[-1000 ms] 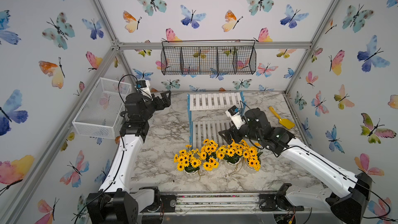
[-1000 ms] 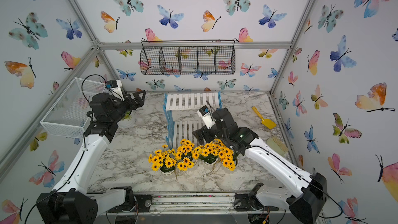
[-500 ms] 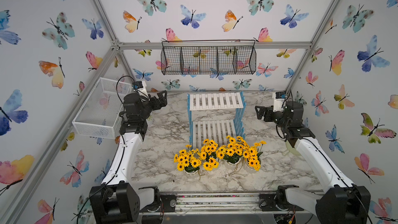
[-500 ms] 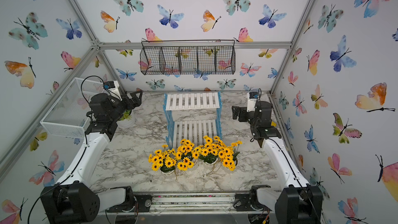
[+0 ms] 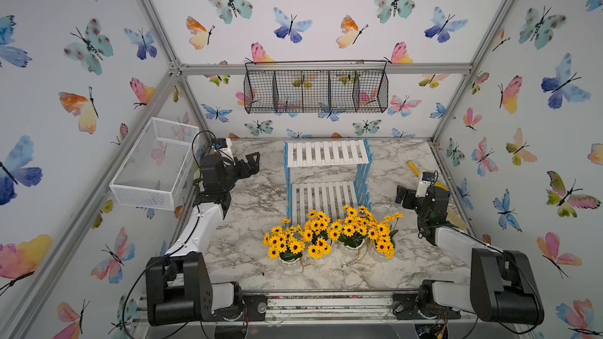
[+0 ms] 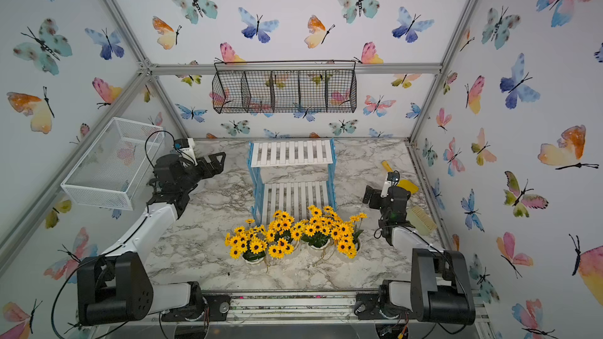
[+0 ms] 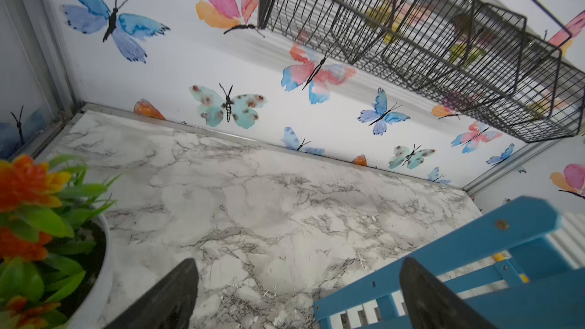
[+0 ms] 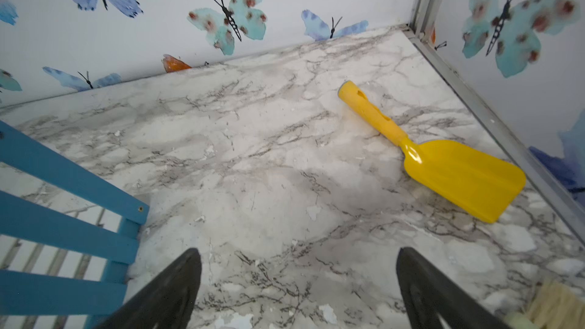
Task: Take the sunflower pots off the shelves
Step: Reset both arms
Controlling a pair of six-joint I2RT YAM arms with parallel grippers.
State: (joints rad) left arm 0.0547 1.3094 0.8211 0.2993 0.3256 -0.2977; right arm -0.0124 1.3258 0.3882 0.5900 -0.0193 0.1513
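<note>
Yellow sunflower pots [image 5: 329, 236]: all four are set in a row on the marble, just in front of the lower board. None is left on a tier in either top view.
Shelves [image 5: 328, 153]: both white slatted boards are bare. The blue lattice sides are caught at the edge of each wrist view.
Change: within the last second the right arm has been drawn back from above the blooms to the right edge of the table. The pots have been left where they stood.
Right gripper [image 5: 402, 194]: the jaws are spread as wide as they go and nothing is held. Only marble is seen between them in the wrist view.
Left gripper [image 5: 252, 162]: wide apart and empty, parked at the far left, hardly shifted.
Meaning: the removal is judged complete, and no further pick appears to be called for.
Surface: a grey-veined marble tabletop [image 5: 248, 223], flecked with pale crumbs. A yellow scoop [image 8: 456, 169] and a brush [image 6: 421, 220] are laid by the right wall. An orange-flowered pot [image 7: 31, 216] is stood close by the left gripper.
Room: the butterfly-papered walls are framed in aluminium. A black wire basket [image 5: 315, 89] is hung at the back and a white mesh basket [image 5: 153, 164] at the left.
</note>
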